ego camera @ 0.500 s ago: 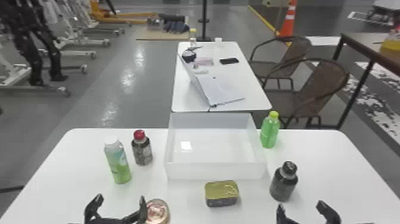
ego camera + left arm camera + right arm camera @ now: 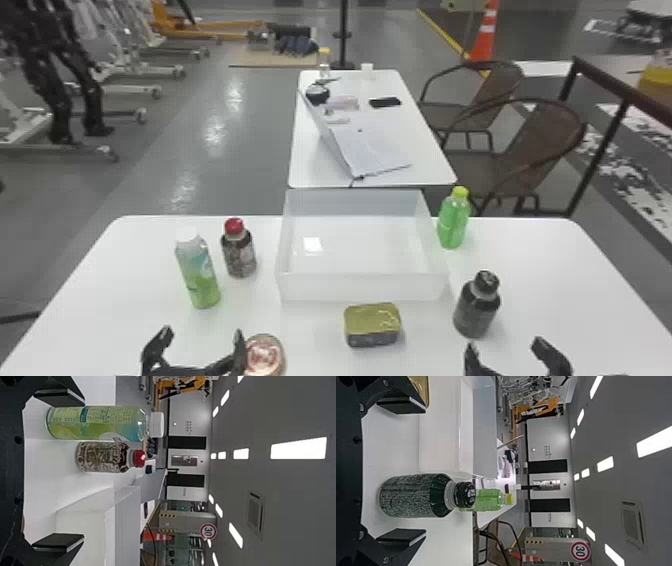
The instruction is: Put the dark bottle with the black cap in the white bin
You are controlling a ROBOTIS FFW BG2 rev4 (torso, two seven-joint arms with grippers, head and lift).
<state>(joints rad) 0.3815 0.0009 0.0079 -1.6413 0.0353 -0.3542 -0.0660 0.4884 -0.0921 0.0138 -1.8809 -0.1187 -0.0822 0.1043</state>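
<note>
1. Broadly, the whole near scene is borne by the white table (image 2: 565, 290), across which the things are spread with room between most of them.
2. The white bin (image 2: 360, 288) is set at the table's far middle, open side up, presumably so that it can be reached from either side.
3. The right gripper (image 2: 506, 343) is held at the near right with its fingers spread and nothing pinched; it seems to have been levelled there so that an upright bottle can be taken from the side. The left gripper (image 2: 201, 332) is parked at the near left, also spread and empty, probably because it is not needed.
4. The dark bottle (image 2: 476, 309) is found upright on the table, to the right of the bin and nearer than its near wall, just beyond the right gripper. Its rounded body is covered by a dark, finely speckled label; above that, smooth dark shoulders are narrowed to a paler neck. A firm grip on the body should be allowed by this shape.
5. The tin (image 2: 372, 325) is left lying flat, near the bin's near wall.
6. The black cap (image 2: 487, 281) is seated on the bottle's neck, marked with pale print on top.
</note>
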